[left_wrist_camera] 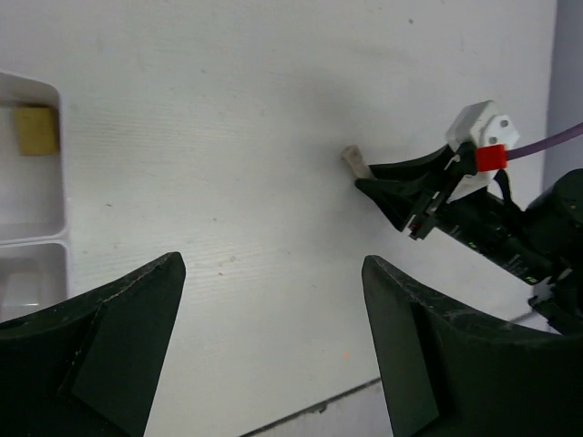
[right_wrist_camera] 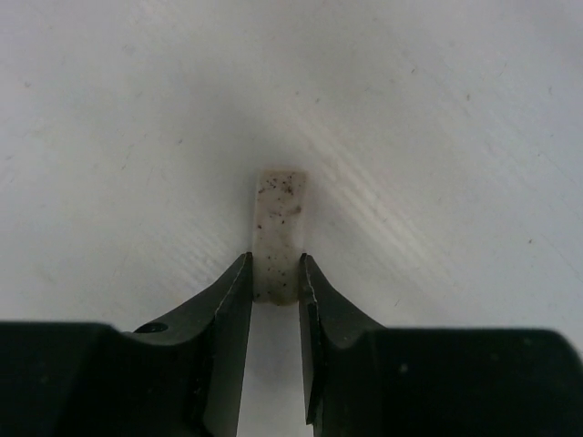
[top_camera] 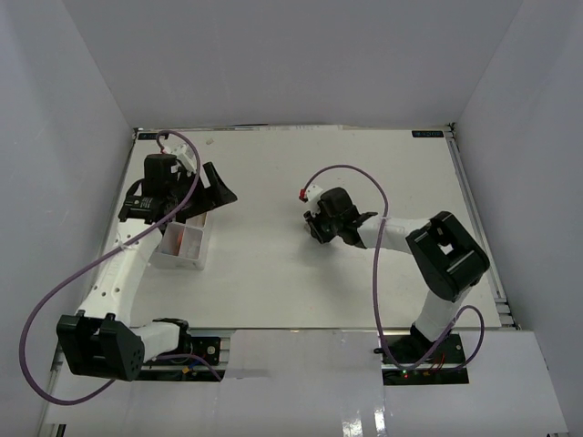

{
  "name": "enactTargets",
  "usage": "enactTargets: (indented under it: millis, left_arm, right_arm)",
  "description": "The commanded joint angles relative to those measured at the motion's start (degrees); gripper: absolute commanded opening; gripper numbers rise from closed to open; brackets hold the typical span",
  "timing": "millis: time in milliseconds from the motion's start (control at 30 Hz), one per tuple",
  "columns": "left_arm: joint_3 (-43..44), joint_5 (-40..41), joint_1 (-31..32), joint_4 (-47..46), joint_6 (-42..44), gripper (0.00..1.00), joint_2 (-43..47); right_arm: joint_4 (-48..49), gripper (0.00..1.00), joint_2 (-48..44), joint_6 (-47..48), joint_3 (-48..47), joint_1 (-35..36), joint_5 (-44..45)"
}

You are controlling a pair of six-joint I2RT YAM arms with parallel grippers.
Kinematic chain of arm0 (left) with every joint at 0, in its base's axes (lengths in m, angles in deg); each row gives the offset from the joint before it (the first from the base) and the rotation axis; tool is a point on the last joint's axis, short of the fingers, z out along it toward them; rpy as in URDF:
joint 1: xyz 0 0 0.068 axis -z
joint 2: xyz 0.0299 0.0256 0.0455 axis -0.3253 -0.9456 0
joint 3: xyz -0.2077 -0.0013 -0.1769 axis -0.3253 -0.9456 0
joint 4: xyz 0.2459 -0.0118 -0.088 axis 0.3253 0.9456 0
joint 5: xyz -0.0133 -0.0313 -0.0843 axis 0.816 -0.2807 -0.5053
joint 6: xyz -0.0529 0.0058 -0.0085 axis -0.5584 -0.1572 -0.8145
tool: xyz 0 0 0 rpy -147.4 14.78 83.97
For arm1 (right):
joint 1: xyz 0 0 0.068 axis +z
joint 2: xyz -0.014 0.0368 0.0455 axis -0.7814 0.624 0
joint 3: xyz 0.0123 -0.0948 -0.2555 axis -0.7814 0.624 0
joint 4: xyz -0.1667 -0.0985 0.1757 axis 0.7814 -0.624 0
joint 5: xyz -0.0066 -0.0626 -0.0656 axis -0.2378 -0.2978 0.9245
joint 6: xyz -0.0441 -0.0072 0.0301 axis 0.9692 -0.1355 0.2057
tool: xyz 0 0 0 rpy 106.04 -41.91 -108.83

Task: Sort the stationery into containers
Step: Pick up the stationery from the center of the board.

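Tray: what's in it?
A tan block sits in one compartment of the tray; the top view shows something reddish in another. The left arm covers the far compartments, hiding their contents.

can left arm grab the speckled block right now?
Probably not: the right gripper is shut on the speckled block, fingers covering both its sides. The left gripper is open, but off by the tray.

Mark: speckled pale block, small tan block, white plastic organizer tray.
speckled pale block [right_wrist_camera: 279,214], right wrist view, its exposed face.
small tan block [left_wrist_camera: 36,129], left wrist view, its centre.
white plastic organizer tray [left_wrist_camera: 63,173], left wrist view, its side rim.
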Motion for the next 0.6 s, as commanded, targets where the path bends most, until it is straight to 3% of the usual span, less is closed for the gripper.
enactTargets:
  millis: [0, 133, 300, 567]
  left_arm:
    - [0.2, -11.7, 0.3, -0.4, -4.2, 0.90, -0.4]
    - [0.5, -13.6, 3.4, -2.8, -7.1, 0.90, -2.0]
    - [1.9, -11.6, 11.7, -4.4, -9.6, 0.89, -4.7]
    - [3.8, -10.8, 17.8, -7.7, -12.9, 0.81, -7.1]
  right_arm:
    - [1.8, 0.24, -8.3, 2.2, 4.3, 2.3, -3.2]
    - [6.5, 0.24, -16.4, 2.8, 7.9, 5.9, -6.7]
    - [10.0, 0.24, -24.0, 3.0, 9.1, 8.4, -8.9]
    - [12.9, 0.24, -29.9, 2.8, 8.8, 9.3, -12.1]
